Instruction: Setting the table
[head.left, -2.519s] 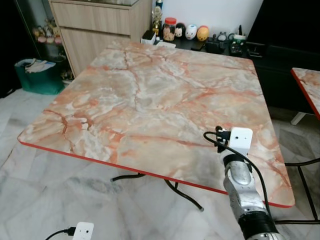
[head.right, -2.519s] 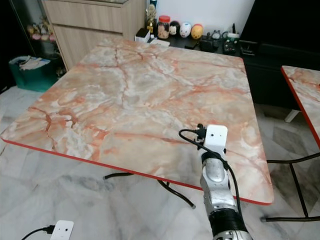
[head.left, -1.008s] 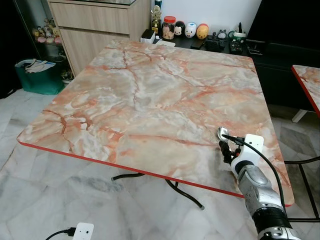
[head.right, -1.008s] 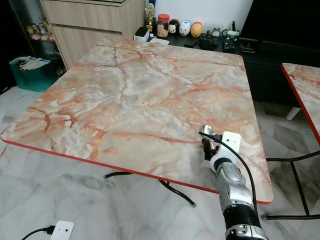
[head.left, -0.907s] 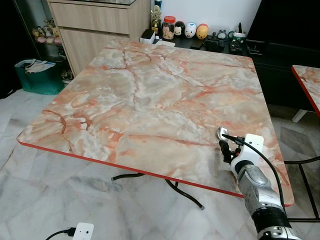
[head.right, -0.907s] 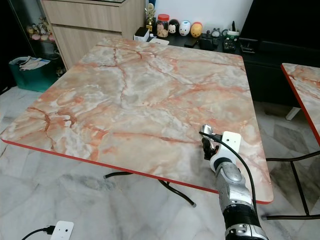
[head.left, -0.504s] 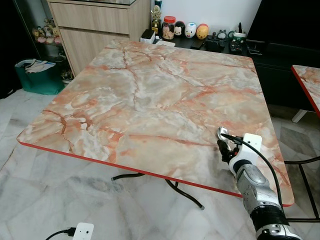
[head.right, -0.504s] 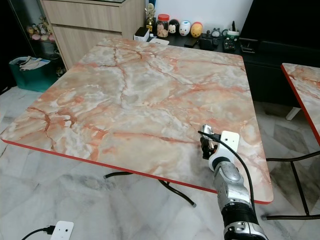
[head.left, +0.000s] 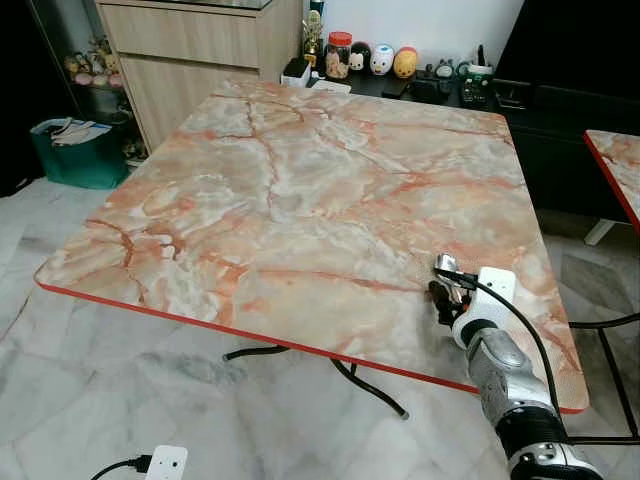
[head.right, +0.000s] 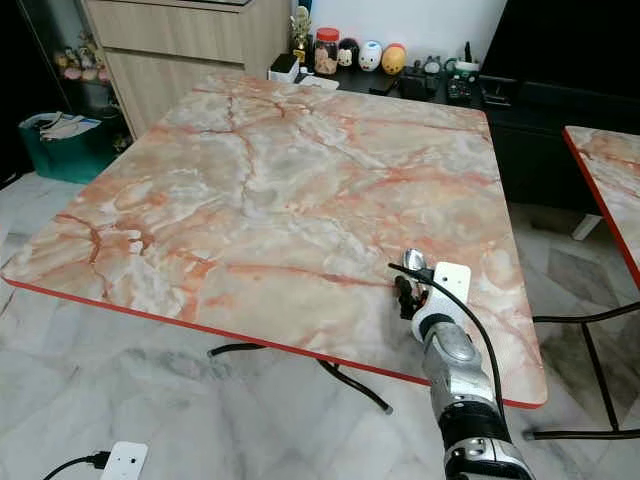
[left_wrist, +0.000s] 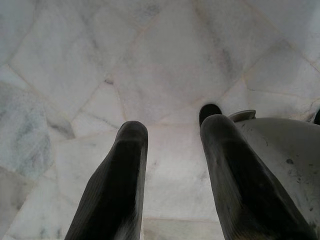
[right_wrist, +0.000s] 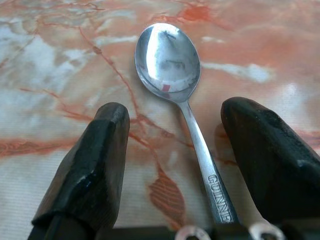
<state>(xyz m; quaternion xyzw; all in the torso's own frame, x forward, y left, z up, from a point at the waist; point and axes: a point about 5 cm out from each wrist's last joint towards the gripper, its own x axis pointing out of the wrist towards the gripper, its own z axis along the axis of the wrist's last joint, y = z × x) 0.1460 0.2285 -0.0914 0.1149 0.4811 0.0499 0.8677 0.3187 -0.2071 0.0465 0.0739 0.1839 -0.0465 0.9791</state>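
The left gripper (left_wrist: 170, 165) hangs idle over the pale marble floor (left_wrist: 100, 65), fingers parted and empty. Toward five o'clock on the pink-veined square marble table (head.left: 300, 190), the small shiny steel teaspoon (right_wrist: 172, 70) lies flat between the right gripper's (right_wrist: 180, 165) wide-spread fingers. Light, stiff and probably slippery; pinch the narrow handle mid-length.

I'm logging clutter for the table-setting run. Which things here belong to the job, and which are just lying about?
Job:
spoon, lying on the marble table
right gripper, open around the spoon

Lying about:
figurines and jar behind the table
green bin
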